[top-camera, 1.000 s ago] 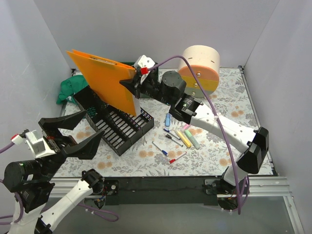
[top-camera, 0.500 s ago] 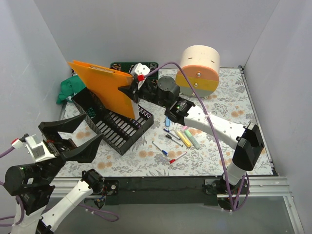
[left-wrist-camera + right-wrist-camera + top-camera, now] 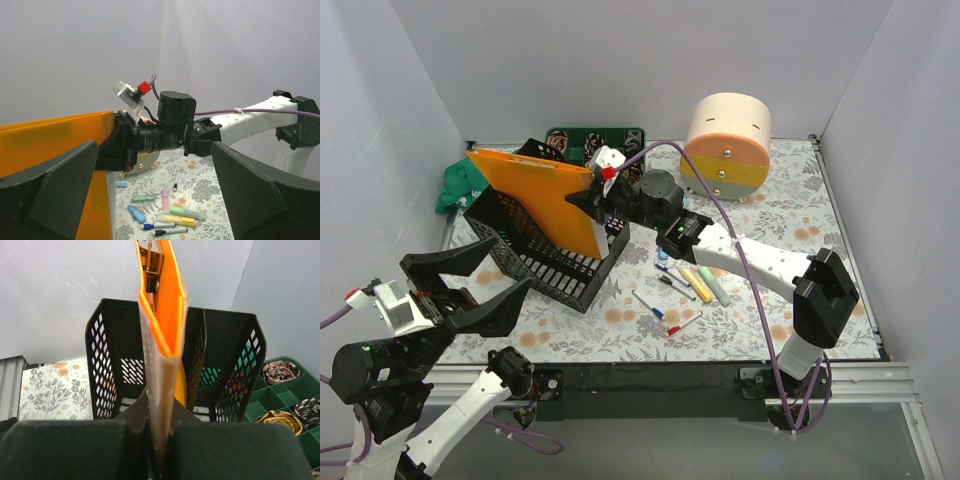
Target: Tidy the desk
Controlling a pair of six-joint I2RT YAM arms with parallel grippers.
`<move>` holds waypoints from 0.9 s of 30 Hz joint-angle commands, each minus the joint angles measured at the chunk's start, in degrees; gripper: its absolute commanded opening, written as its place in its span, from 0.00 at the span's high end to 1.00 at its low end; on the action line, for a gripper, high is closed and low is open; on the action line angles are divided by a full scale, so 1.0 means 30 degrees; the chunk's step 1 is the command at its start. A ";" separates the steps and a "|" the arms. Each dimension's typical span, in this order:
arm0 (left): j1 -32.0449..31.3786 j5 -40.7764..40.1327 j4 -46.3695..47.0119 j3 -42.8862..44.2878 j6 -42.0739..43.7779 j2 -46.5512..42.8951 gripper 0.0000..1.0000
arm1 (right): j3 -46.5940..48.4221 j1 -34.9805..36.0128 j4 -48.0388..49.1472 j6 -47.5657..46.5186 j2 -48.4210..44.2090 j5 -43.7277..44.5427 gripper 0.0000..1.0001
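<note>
The orange folder (image 3: 540, 195) is smooth, faintly glossy plastic with a shiny metal clip (image 3: 151, 265); the black rack (image 3: 550, 275) looks matt.

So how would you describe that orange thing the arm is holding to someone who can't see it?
Find the flowery desk, then the black mesh rack on its left half. Held on edge over that rack, between the right arm's fingers, is a flat folder: the only orange sheet there, far bigger than the pens nearby.
</note>
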 commanded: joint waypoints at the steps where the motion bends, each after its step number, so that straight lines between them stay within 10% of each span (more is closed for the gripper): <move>1: 0.0010 -0.0154 -0.0115 -0.0175 0.0202 0.0045 0.02 | 0.0640 -0.0052 0.2899 0.0770 -0.0033 -0.0100 0.99; 15: 0.0010 -0.0213 0.0060 -0.0438 0.0349 0.0104 0.02 | 0.0145 0.1499 0.3572 -0.0517 -0.0207 0.8188 0.99; 27: 0.0010 -0.0153 0.0002 -0.0438 0.0232 -0.0130 0.02 | -0.0413 0.1706 0.5507 -0.1396 0.0993 0.8664 0.99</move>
